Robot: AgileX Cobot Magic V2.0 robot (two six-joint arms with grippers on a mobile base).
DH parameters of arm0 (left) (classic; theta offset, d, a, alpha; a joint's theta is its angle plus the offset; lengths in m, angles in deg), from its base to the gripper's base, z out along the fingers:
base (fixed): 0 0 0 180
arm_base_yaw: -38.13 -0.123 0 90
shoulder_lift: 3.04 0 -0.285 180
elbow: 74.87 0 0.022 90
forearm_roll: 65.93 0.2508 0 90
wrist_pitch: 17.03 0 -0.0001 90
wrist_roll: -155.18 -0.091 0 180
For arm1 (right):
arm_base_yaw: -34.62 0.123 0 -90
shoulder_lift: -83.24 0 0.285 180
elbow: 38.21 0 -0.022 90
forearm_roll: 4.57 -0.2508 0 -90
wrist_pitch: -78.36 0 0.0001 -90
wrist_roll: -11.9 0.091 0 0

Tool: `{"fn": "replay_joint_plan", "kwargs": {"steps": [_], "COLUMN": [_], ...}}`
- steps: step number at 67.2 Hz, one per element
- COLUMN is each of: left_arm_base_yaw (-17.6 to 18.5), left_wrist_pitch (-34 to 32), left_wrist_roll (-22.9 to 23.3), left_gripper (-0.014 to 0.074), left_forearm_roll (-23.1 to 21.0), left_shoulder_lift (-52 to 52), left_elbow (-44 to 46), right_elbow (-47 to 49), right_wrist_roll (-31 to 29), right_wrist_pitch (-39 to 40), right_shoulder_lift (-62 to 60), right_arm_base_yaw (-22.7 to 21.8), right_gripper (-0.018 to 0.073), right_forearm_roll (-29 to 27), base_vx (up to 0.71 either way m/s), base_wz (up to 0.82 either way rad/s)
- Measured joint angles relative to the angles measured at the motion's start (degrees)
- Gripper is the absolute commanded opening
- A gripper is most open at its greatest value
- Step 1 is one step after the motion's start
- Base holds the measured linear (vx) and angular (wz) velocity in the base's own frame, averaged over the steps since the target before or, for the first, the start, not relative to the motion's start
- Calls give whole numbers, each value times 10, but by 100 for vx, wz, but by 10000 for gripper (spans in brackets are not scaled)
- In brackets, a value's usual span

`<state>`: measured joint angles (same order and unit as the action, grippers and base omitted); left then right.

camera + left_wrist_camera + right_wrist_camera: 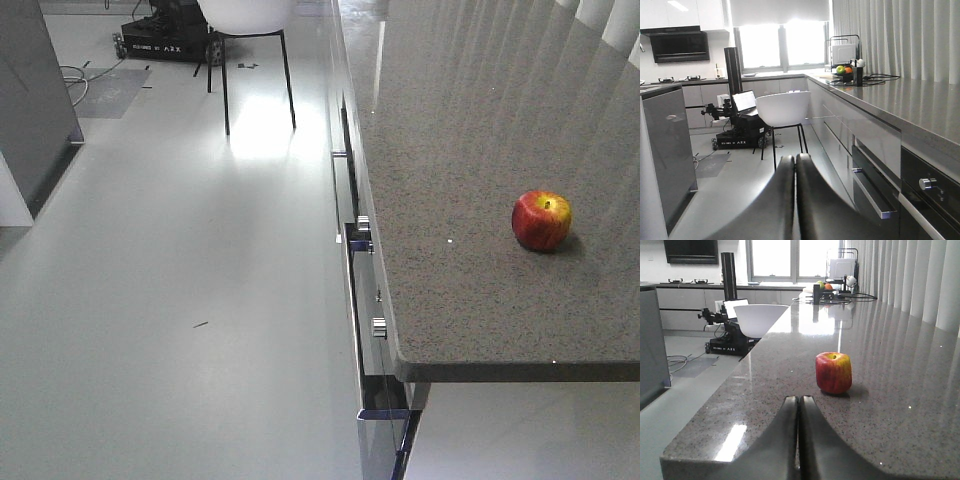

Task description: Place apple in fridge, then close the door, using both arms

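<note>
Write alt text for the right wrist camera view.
A red-and-yellow apple sits on a speckled grey counter, just ahead of the shut right gripper. A white chair and bright windows lie beyond.

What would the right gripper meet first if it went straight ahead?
Likely the small round red-and-yellow apple on the speckled grey countertop. It stands slightly right of the line of the shut right gripper, so it may only be grazed.
</note>
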<state>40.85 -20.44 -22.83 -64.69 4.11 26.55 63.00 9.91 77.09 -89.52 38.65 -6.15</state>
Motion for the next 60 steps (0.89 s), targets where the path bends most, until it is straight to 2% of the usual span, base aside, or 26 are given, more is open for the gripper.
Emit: {"fn": "replay_joint_plan", "kwargs": {"steps": [7,12,24,40,51,60], "left_arm_base_yaw": [0,0,0,0,0,0], "left_wrist_pitch": [0,0,0,0,0,0], "left_wrist_roll": [0,0,0,0,0,0], "left_gripper": [-6,-6,-6,-6,-6,-6], "left_forearm_roll": [0,0,0,0,0,0], "left_shoulder_lift": [0,0,0,0,0,0], "left_elbow": [0,0,0,0,0,0], "right_elbow": [2,20,150,296,369,413], "right_wrist_roll": [0,0,0,0,0,0], "right_wrist_pitch": [36,17,-116,-276,-347,-375], "right_shoulder_lift": [0,3,70,218,321,400], "right_arm_base_yaw": [0,0,0,0,0,0], "right_gripper": [-4,-4,-4,26,163,372], "right_forearm_roll": [0,0,0,1,2,3], "base_vx": [0,0,0,0,0,0], "base_wz": [0,0,0,0,0,0]}}
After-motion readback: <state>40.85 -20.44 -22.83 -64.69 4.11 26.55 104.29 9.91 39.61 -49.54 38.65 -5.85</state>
